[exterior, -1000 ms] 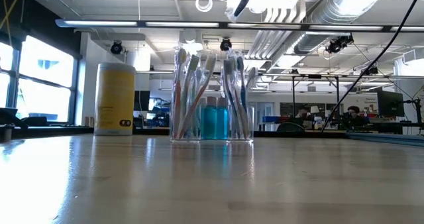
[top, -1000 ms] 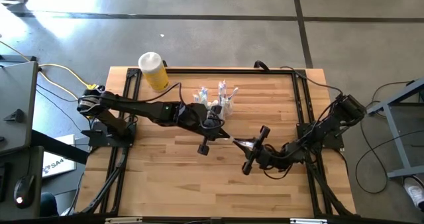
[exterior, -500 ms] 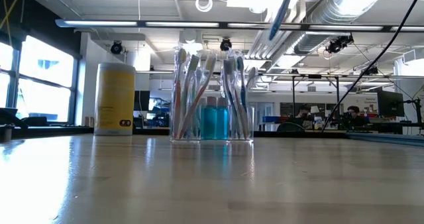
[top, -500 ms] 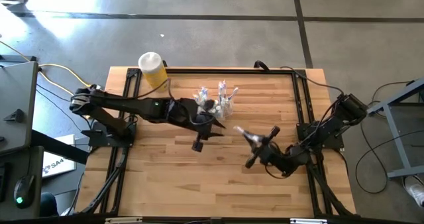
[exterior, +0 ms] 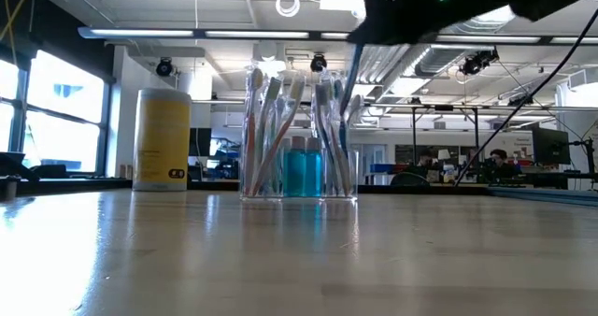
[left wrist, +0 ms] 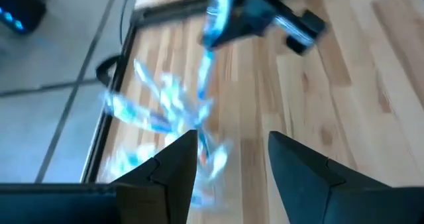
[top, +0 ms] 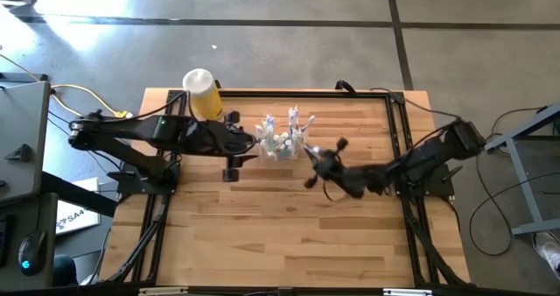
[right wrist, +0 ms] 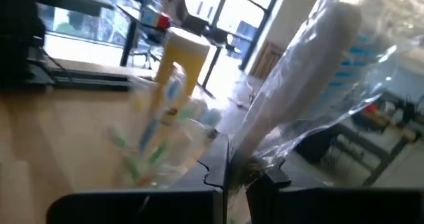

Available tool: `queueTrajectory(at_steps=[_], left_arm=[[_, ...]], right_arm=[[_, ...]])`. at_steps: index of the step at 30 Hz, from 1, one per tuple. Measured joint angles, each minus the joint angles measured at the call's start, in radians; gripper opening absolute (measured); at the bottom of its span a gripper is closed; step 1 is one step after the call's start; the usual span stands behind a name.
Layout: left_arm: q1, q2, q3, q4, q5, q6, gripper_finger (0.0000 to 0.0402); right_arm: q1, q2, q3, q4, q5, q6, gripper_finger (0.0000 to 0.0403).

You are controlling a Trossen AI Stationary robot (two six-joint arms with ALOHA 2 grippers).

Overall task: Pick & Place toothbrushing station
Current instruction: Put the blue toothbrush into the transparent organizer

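The clear holder cup stands on its base at the table's far middle, with several pastel toothbrushes upright in it. My right gripper hovers just right of the cup, shut on a toothbrush in a clear wrapper. In the low view that toothbrush points down over the cup's right side. My left gripper is just left of the cup. Its fingers are open with nothing between them, and they point at the blurred brushes. My right gripper pinches the wrapped toothbrush between its two shut fingers, on the wrapper next to the handle. It comes level from the table's right side. The brush is lifted clear and hangs nearly upright. Whether its lower end touches the standing brushes, I cannot tell.
A yellow cylinder with a white cap stands at the far left, behind my left arm. A black frame runs around the tabletop. The near half of the wooden top shows only bare boards.
The two grippers met over the table's middle with the toothbrush between them. My left gripper has drawn away from it, going toward the left and far edges. My right gripper has carried the brush toward the far edge, up to the cup, and tipped it from slanting to nearly upright.
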Motion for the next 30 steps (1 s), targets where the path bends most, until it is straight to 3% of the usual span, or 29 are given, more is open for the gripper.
queueTrajectory(at_steps=[6, 12, 23, 30], left_arm=[[0.000, -0.021, -0.001, -0.111, 0.000, -0.045, 0.0177], [0.000, -0.015, -0.048, -0.101, 0.002, -0.052, 0.0177], [0.000, -0.016, -0.114, -0.035, 0.002, -0.033, 0.0177], [0.000, -0.016, -0.114, -0.033, 0.002, -0.033, 0.0177]], right_arm=[[-0.185, 0.000, 0.000, -0.115, -0.208, 0.205, 0.0017], [-0.291, 0.004, 0.000, -0.237, -0.281, 0.342, 0.0017], [-0.302, 0.005, 0.000, -0.344, -0.369, 0.417, 0.0017], [-0.293, 0.005, 0.000, -0.374, -0.333, 0.426, 0.0016]])
